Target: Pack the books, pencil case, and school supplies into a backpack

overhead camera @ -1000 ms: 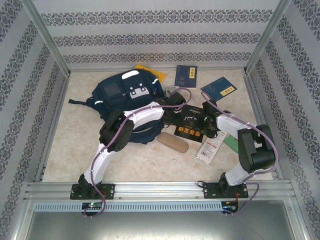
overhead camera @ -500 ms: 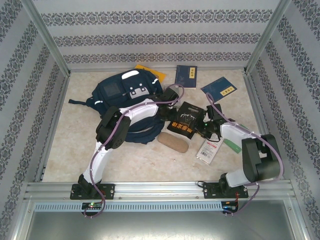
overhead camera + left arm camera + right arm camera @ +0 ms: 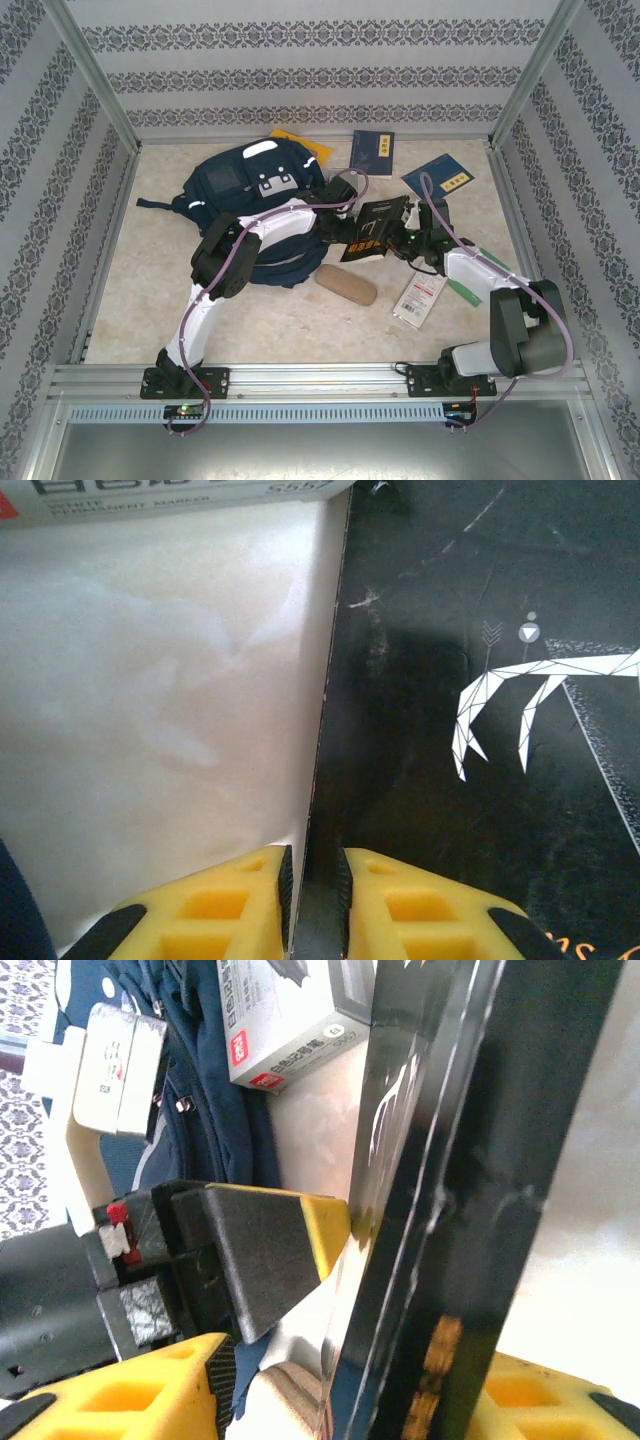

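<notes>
Moved since a second ago: black book (image 3: 372, 228) up from flat on the table (image 3: 150, 300) to tipped on edge, shifted toward the far side and the left; right arm stretched further out
Left claw (image 3: 313, 865): pinching the book's thin edge, yellow pads pressed together on it
Right claw (image 3: 340, 1380): straddling the other side of the book; one finger at the cover, the other with a gap showing beside it; cannot tell whether clamped or only propping
Book: in the air between both claws, cover slanted, long axis running roughly from the near side to the far side of the table
Backpack (image 3: 240, 185): on the table, to the left of the book, just beside the left claw; mouth hidden, cannot tell how wide
Nearer arm: left, lying across the backpack's near side
Coming move, by judgement: swing the book leftward, narrow edge first, into the backpack
Waiting on the table: pencil case (image 3: 346, 284) near the book's low edge, grey box (image 3: 300, 1030) by the backpack
</notes>
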You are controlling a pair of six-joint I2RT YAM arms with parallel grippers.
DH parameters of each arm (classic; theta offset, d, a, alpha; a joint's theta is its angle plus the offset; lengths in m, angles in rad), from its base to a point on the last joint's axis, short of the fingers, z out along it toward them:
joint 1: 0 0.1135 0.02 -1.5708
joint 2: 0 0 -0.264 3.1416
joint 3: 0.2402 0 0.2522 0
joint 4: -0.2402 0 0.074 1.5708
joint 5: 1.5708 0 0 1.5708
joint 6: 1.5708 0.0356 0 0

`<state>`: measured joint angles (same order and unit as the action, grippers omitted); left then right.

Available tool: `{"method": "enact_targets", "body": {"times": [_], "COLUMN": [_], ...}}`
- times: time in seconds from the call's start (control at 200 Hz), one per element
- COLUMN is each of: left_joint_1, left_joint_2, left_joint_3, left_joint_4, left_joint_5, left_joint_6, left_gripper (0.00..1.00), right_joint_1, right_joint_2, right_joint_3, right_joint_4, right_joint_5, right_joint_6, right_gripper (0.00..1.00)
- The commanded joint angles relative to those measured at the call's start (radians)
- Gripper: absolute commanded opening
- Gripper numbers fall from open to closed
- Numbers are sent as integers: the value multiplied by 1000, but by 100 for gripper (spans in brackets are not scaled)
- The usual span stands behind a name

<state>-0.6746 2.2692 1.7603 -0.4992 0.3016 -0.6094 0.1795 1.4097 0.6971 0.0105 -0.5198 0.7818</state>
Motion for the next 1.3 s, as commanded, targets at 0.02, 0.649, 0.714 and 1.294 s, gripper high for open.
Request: {"method": "enact_targets", "body": {"times": [0.02, 0.649, 0.714, 1.294], "left_joint_1": [-26, -5, -2, 83], "left_joint_2": [-5, -222, -249, -349], "left_joint_3": [-41, 90, 80, -114], "left_joint_4": [-50, -268, -306, -470], "left_joint_5": [30, -192, -261, -404], "left_joint_6": [17, 239, 303, 648], "left_gripper": [23, 55, 55, 51], "right_joint_1": [-6, -25, -19, 37], "right_joint_2": [70, -72, -89, -100], "right_joint_3": [68, 136, 157, 251], "right_joint_4": [-15, -128, -153, -217], "right_joint_5": [29, 39, 39, -14], "right_joint_6": [-20, -44, -55, -70], "right_gripper": [41, 0, 0, 0]}}
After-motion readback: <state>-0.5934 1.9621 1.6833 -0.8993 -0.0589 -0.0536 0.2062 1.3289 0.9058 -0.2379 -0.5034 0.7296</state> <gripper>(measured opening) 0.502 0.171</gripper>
